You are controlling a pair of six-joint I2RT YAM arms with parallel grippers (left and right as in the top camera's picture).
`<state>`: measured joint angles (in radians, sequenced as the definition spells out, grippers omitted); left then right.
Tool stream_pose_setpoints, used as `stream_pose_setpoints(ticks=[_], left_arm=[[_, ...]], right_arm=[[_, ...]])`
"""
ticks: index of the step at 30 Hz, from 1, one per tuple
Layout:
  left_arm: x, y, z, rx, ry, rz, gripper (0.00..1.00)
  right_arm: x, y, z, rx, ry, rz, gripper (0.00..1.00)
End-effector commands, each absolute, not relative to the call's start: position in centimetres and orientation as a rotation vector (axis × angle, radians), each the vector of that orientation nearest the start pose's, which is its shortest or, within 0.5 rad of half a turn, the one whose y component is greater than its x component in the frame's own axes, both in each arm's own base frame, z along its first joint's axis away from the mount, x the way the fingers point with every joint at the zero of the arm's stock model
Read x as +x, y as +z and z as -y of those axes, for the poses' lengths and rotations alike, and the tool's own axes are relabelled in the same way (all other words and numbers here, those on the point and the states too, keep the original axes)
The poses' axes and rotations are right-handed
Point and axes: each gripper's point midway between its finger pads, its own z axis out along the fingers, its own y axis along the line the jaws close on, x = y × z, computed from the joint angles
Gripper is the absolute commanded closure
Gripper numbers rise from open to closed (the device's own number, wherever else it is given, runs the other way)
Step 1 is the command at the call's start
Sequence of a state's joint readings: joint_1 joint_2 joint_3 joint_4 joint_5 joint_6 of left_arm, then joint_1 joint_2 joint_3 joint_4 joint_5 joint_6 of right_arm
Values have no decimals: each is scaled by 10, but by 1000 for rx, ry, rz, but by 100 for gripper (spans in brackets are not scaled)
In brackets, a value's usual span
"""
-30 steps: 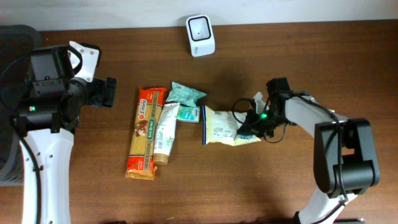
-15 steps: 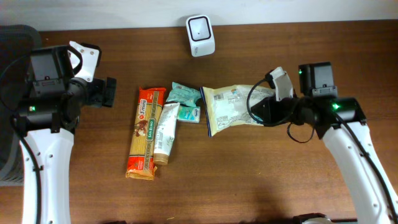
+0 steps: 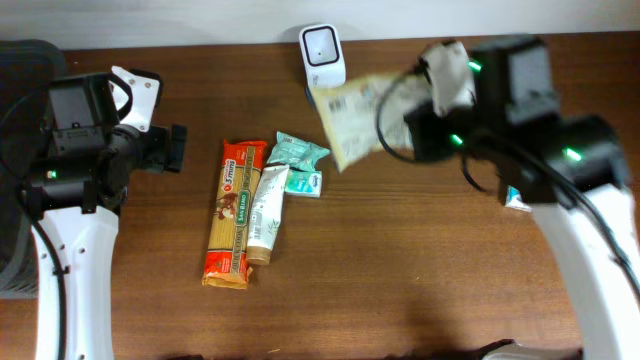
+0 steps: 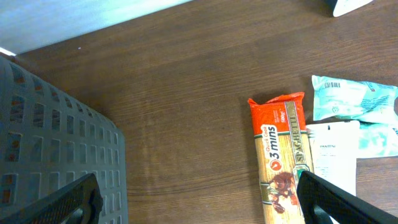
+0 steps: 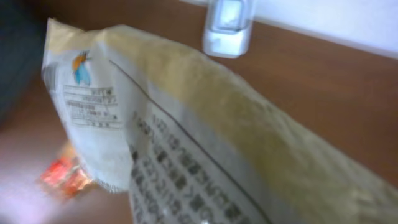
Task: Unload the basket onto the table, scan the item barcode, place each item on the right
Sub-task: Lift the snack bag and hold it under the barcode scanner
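Right gripper (image 3: 412, 128) pinches the snack bag (image 3: 352, 120), its long side pointing left, near the scanner (image 3: 322, 43). Left gripper (image 4: 199, 210) gapes wide.

Worktop layout: goods clustering left of centre, scanner standing at the back edge.

The scanner (image 3: 322, 57) is standing at the rear of the worktop (image 3: 400, 290). The bag (image 3: 355, 118) is hanging just in front of it and to its right, with the right pincer (image 3: 412, 128) gripping its right end. Nearer the front, the pasta packet (image 3: 228, 212) is lying lengthwise front to back, and the tube (image 3: 266, 212) is lying along its right side, touching it. The pouch (image 3: 300, 150) is sitting behind the tube and the sachet (image 3: 306, 183) just right of it. The left pincer (image 3: 173, 148) is hovering left of the packet, and the basket (image 4: 50, 155) is standing at the far left.
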<state>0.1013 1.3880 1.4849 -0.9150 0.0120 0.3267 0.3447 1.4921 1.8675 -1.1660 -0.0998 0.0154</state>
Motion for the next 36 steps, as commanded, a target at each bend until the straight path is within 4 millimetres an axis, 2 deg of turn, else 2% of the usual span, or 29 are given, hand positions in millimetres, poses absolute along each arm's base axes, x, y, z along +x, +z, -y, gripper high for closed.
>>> stream_pose_setpoints(ticks=[1,3,6,8,10,11,12,13,14,16,18,22,36], left_arm=[[378,279,-36,293,185,-2373,1],[378,279,-36,293,185,-2373,1],[378,279,-36,293,185,-2373,1],[378,279,-36,293,185,-2373,1],[378,279,-36,293,185,-2373,1],[378,279,-36,293,185,-2373,1],[378,279,-36,293,185,-2373,1],[378,279,-36,293,185,-2373,1],[378,279,-36,293,185,-2373,1],[378,279,-36,293,185,-2373,1],[378,279,-36,293,185,-2373,1],[378,279,-36,293,185,-2373,1],[378,279,-36,293,185,-2373,1]], right_arm=[[419,337,-107,-253,-301,-2250,96],[464,333,-105,-245,-704,-2098,96],[514,325,-133,-388,-994,-1923,96],[556,323,-160,-480,-1090,-1763,96],[578,323,-171,-516,-1167,-1646,96],[593,317,-183,-606,-1215,-1556,96],[604,309,-192,-696,-1234,-1494,96],[616,291,-207,-833,-1245,-1429,96],[622,277,-210,-907,-1259,-1409,96],[632,252,-210,-959,-1276,-1403,96],[637,245,-205,-943,-1280,-1401,96],[637,259,-208,-887,-1257,-1354,96],[633,262,-214,-874,-1243,-1352,96]])
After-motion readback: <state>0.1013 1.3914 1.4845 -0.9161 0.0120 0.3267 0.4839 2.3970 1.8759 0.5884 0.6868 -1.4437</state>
